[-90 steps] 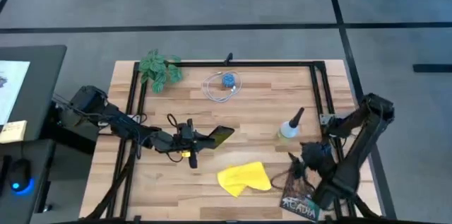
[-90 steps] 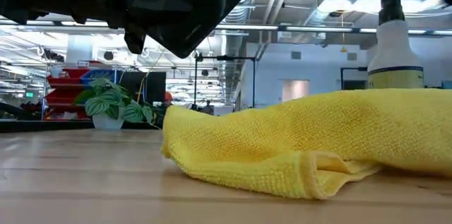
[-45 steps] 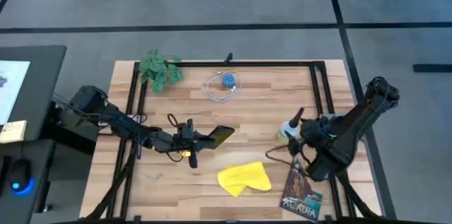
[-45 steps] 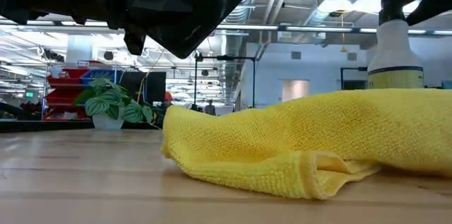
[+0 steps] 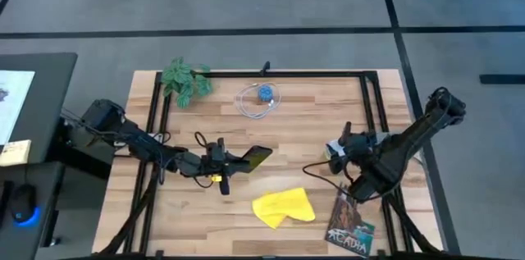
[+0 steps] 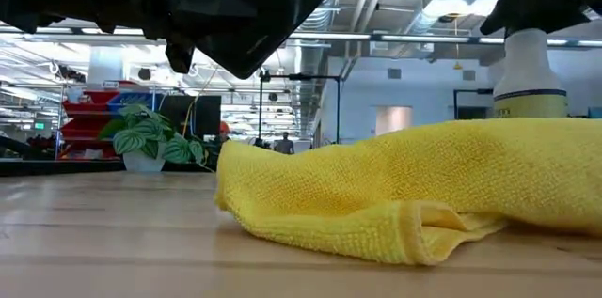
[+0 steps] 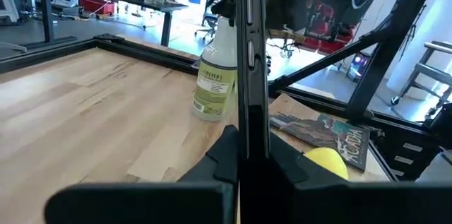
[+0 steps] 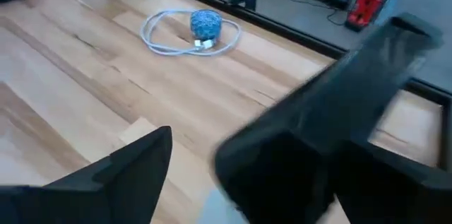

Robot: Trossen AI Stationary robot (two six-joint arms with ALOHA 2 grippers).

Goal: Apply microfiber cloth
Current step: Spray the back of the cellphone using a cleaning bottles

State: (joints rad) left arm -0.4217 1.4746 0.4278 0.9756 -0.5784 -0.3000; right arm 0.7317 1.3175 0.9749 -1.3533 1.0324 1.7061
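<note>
The microfiber cloth [image 5: 284, 207] lay crumpled on the wooden bench [image 5: 303, 120] near its front edge, right of centre, touched by neither arm. The left gripper [image 5: 238, 161] hovered above the bench just left of centre, its fingers pinching a black smartphone [image 5: 257, 157] held edge-on and clear of the surface. The right gripper [image 5: 343, 147] hung over the spray bottle [image 6: 529, 72] near the right edge; its fingers were spread apart. A dark booklet [image 5: 351, 227] lay at the front right corner, a small plant [image 5: 184, 79] at the back left corner, and a coiled cable [image 5: 257, 100] near the back edge.
</note>
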